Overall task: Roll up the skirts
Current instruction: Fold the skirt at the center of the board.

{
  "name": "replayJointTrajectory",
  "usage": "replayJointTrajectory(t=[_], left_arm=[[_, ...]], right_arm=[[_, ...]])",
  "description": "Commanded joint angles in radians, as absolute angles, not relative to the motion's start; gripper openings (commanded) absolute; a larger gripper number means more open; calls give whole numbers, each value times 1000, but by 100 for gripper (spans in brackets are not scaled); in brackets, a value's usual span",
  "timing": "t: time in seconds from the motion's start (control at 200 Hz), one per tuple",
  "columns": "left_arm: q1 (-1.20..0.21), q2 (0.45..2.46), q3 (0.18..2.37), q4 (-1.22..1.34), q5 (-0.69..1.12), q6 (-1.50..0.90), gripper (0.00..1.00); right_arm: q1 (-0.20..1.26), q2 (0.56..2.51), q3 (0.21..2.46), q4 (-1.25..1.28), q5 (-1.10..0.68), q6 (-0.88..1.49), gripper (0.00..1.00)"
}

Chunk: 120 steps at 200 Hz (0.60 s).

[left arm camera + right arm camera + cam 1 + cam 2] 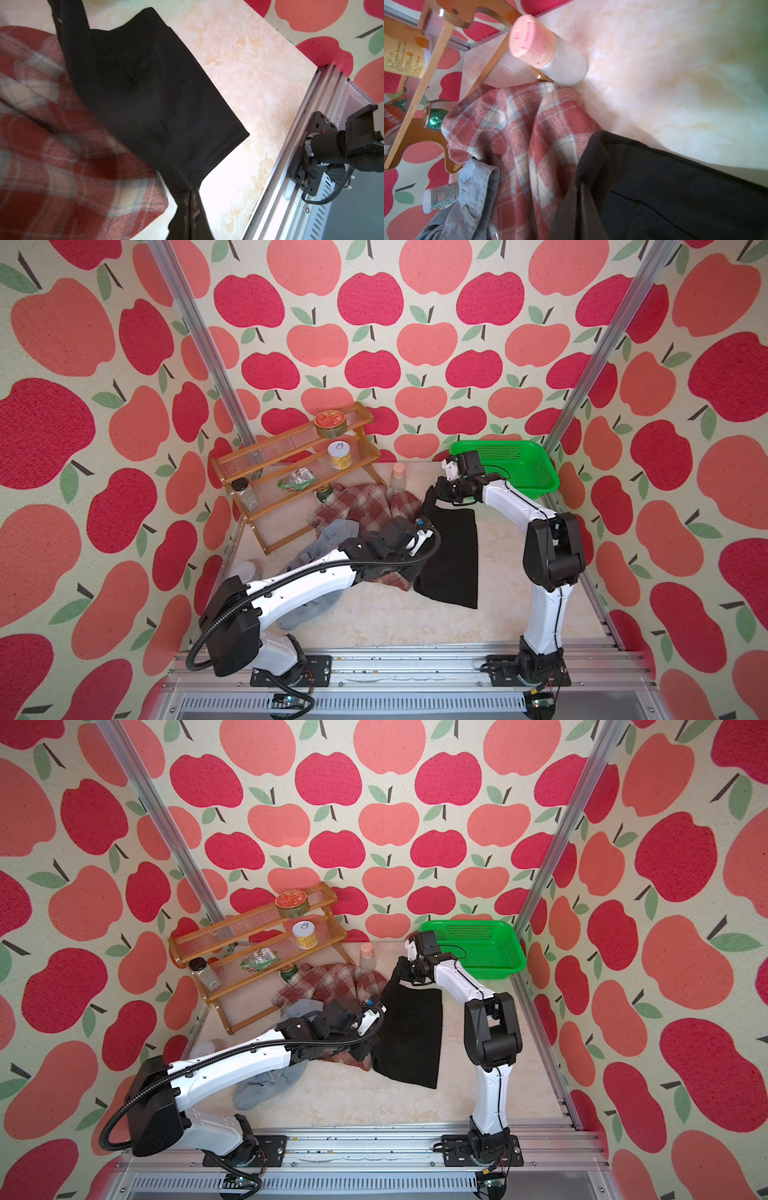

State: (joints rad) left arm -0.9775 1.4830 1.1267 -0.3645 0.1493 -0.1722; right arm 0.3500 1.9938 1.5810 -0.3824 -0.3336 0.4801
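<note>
Left wrist view: left gripper (190,195) pinches black skirt (145,93) corner; right gripper (430,497) seemingly clamps its far corner.

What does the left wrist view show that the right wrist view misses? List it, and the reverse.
Only the left wrist view: the frame rail and an arm base. Only the right wrist view: the pink-capped bottle, wooden rack, green can and denim skirt. Both: the black skirt overlapping the plaid skirt, on the tabletop.
</note>
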Motion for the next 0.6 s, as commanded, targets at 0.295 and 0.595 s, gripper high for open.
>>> replayJointTrajectory(t=[0.295,0.595], left_arm=[[-1095,1804,1369,-303,189,-192,0],[-1143,1916,1494,-325,210,-196,0]], right_arm=[[181,1902,1357,-325,-469,459,8],[133,1895,1333,-354,-466,443,8]])
